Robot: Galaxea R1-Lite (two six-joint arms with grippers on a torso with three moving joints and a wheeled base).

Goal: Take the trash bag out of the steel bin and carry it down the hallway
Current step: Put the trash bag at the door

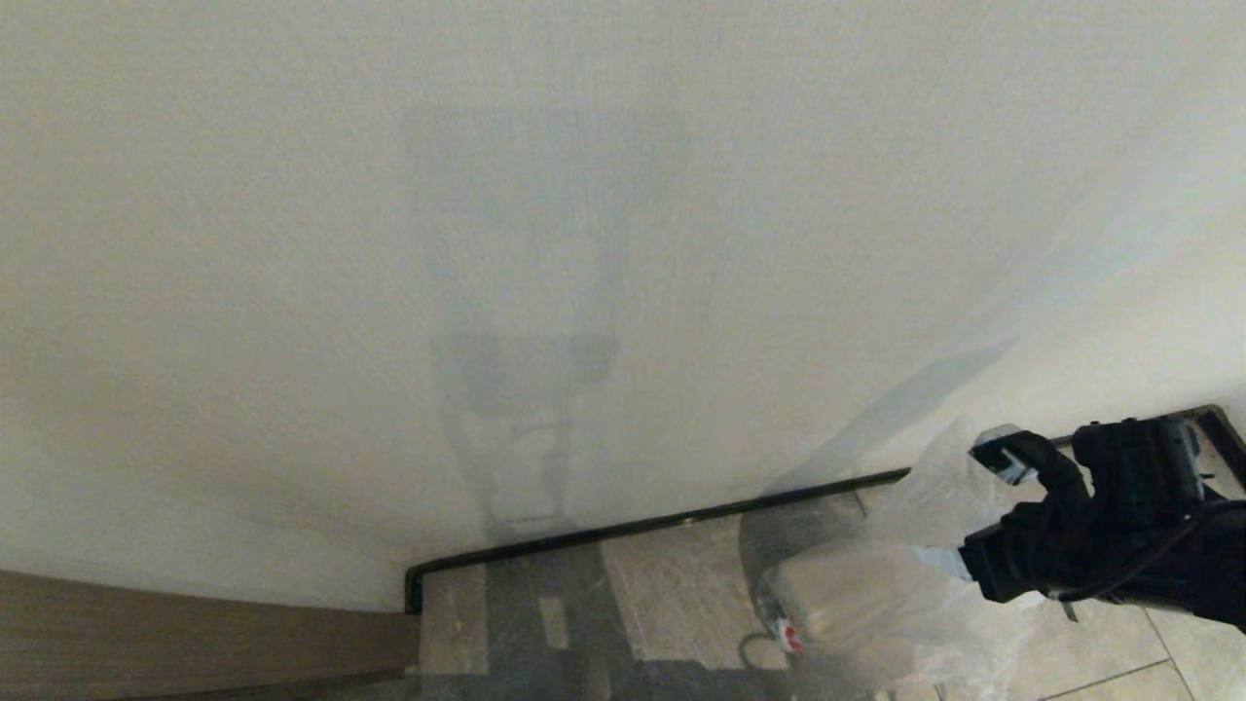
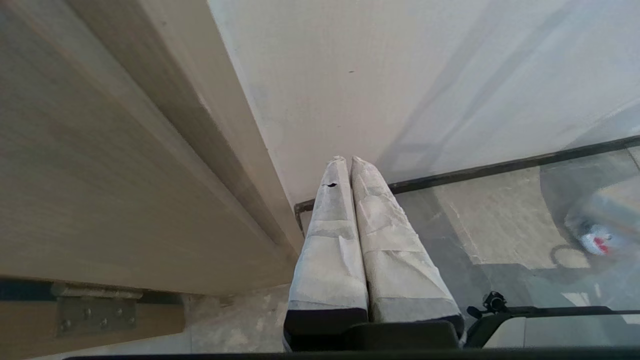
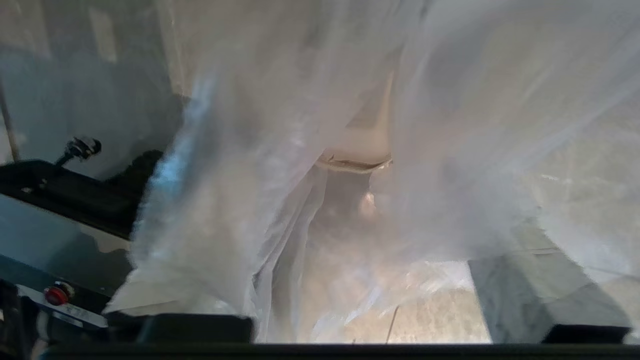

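One clear, crinkly thin plastic trash bag [image 1: 876, 604] with a pale beige lump inside sits low on the glossy marbled floor tiles [image 1: 672, 594] at near right. Just beside it the right gripper [image 1: 973, 511] has its white-wrapped fingers spread apart around the bag's top. The left gripper [image 2: 345, 160], white-wrapped fingers pressed together, points at the white wall [image 1: 584, 243] beyond.
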